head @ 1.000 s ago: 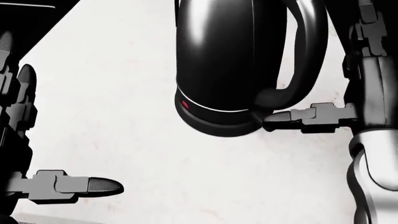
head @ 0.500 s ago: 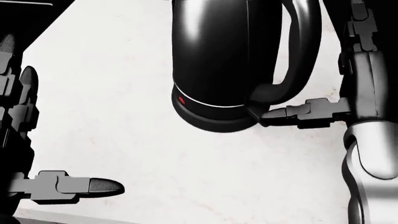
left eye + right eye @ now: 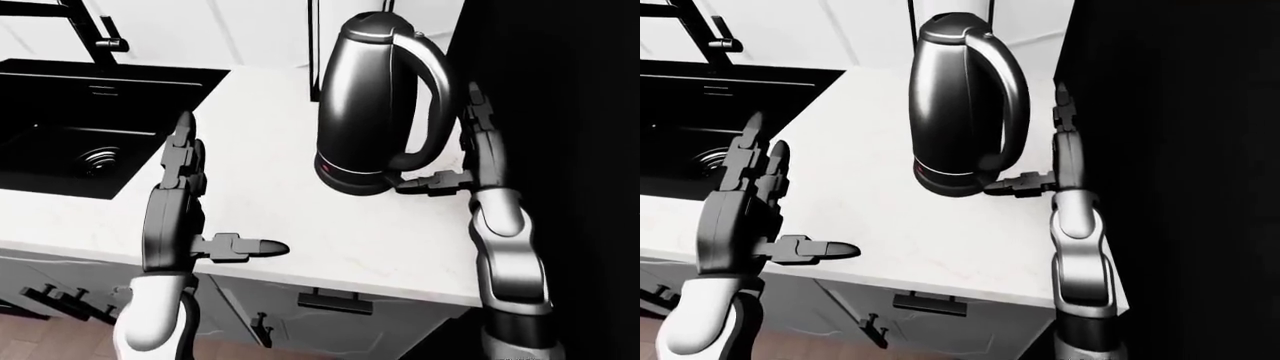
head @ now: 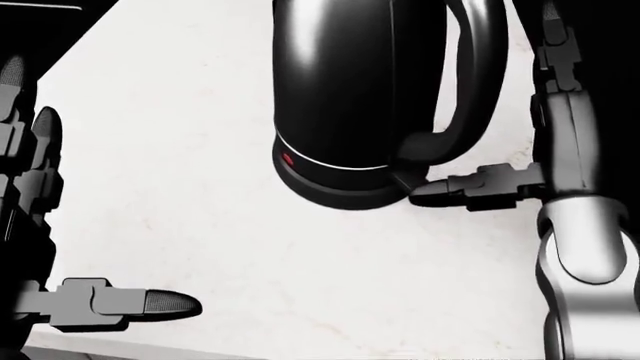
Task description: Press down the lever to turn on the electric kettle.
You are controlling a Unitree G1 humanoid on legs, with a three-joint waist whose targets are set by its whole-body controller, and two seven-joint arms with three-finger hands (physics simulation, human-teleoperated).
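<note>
Kettle (image 3: 375, 105) upright on the white counter (image 3: 260, 150), right of the sink (image 3: 90, 120); lever press at its handle base in hand.
My right hand (image 3: 470, 161) stands open beside the handle, fingers up and its thumb (image 4: 470, 187) laid sideways, tip at the handle's foot. I'd keep that tip on the lever and push straight down, not inward, so the base stays put. My left hand (image 3: 180, 202) hovers spread, thumb out, holding nothing.

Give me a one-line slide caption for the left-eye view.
Right hand open beside the black kettle, thumb reaching its base by the handle; left hand open over the white counter.
</note>
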